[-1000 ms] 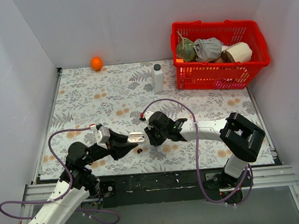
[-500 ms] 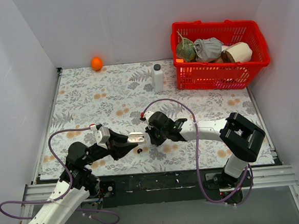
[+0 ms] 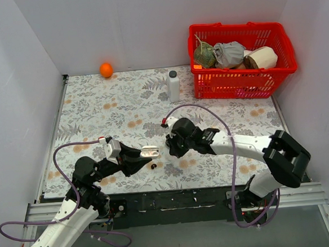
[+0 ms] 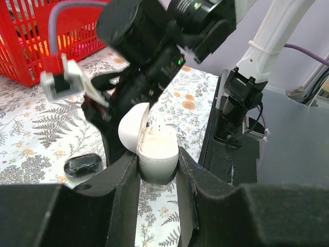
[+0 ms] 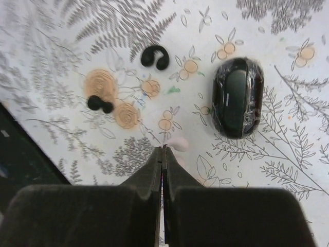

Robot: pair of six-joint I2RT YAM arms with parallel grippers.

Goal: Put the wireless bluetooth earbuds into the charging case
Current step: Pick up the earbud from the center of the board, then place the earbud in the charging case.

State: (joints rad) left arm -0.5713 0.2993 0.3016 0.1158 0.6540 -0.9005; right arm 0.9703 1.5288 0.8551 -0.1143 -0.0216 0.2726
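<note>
My left gripper [image 4: 158, 172] is shut on the base of a white charging case [image 4: 157, 152] and holds it above the table with its lid [image 4: 131, 127] open; a whitish earbud [image 4: 158, 125] stands in it. The case also shows in the top view [image 3: 149, 151]. My right gripper [image 3: 172, 147] is shut and sits just right of the case. In the right wrist view its fingertips [image 5: 163, 150] are pressed together, with another whitish earbud [image 5: 178, 144] blurred right beside them. Two black earbuds [image 5: 154, 56] [image 5: 99, 104] and a black case [image 5: 237, 96] lie on the cloth.
The black case also shows to the left of the white one in the left wrist view [image 4: 82, 164]. A black earbud [image 3: 153, 166] lies near the table's front edge. A white bottle [image 3: 174, 86], a red basket [image 3: 240, 81] of items and an orange ball [image 3: 106, 69] stand at the back.
My right gripper has drawn back to the right and up from the table top. The left gripper and the case have not moved.
</note>
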